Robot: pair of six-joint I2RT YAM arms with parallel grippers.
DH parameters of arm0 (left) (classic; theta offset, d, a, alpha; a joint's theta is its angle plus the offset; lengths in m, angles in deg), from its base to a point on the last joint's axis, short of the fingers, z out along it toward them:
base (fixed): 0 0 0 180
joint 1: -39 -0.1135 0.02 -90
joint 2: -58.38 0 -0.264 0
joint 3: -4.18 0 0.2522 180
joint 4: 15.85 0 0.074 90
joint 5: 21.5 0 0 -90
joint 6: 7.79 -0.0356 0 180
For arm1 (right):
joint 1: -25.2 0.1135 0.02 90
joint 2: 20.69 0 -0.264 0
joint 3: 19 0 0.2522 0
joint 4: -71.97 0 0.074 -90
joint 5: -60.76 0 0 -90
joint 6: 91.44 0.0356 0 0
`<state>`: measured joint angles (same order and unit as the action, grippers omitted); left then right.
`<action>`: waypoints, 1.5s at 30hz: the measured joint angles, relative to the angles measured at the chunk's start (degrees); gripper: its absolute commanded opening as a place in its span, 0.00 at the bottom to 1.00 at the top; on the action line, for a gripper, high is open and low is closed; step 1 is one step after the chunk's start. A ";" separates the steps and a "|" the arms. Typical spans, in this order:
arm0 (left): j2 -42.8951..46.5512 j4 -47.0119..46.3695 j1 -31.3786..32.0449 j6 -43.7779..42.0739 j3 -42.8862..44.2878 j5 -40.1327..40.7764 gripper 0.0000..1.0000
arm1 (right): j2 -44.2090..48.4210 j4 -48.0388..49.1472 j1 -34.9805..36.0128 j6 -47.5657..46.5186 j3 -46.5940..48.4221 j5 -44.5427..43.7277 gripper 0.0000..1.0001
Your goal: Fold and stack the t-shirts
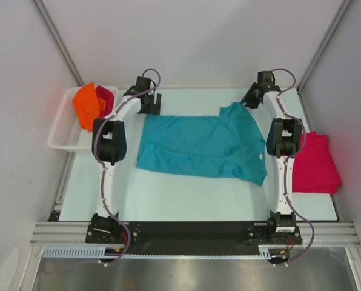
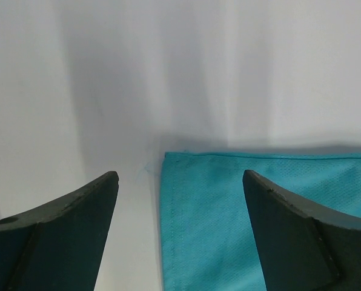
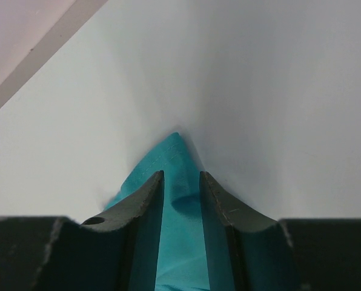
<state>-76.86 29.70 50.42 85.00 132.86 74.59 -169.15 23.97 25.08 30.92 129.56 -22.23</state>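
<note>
The right gripper (image 3: pixel 181 176) has its fingers (image 3: pixel 145 203) drawn close together over a ridge of the teal t-shirt (image 3: pixel 180 248). The cloth fills the gap between them and runs on just past the tips, ending in a small peak on the white table (image 3: pixel 277 109). From above, that part is the shirt's far corner on this hand's side, lying on the table. The rest of the shirt lies spread out, nearer the arm bases and across towards the other hand. A small white tag (image 1: pixel 261 157) sits on the shirt's edge, back along this arm (too small to read). Further out on this hand's outer side, apart from the teal shirt, lies the folded pink t-shirt (image 1: pixel 314 161), flat on the table.

The left gripper (image 2: pixel 180 176) stands wide apart and holds nothing. Its fingers (image 2: pixel 77 224) hang over the table with the teal shirt's hemmed corner below and between them. The cloth lies closer to the inner finger and there is bare table under the outer one. Well out on this hand's outer side is the white slatted basket (image 1: pixel 62 130), holding the orange t-shirt (image 1: pixel 87 104). The basket's pink t-shirt (image 1: pixel 106 97) is bunched against it on the side nearer the gripper.
</note>
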 measured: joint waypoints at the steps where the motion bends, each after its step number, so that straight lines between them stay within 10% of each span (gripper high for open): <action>1: -0.52 0.63 0.00 0.48 0.63 -0.57 0.86 | -0.15 0.00 0.00 0.00 0.00 0.02 0.35; 14: -4.50 6.78 0.00 5.81 5.14 -4.02 0.56 | -1.38 0.28 1.03 0.13 0.00 1.03 0.34; 21: -4.72 7.96 0.00 7.06 5.73 -4.79 0.13 | -1.79 0.31 1.25 0.13 0.13 1.64 0.00; 27: -5.05 8.44 0.00 7.37 6.29 -4.87 0.00 | -1.99 0.48 1.31 0.02 0.13 2.58 0.00; 45: -2.43 8.92 -0.17 7.72 5.18 -2.12 0.00 | 9.75 0.70 3.72 -4.15 -9.81 -1.77 0.00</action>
<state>-79.28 38.62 50.25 92.72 138.04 72.47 -159.40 24.67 28.80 26.77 119.75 -24.00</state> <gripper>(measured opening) 0.008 0.012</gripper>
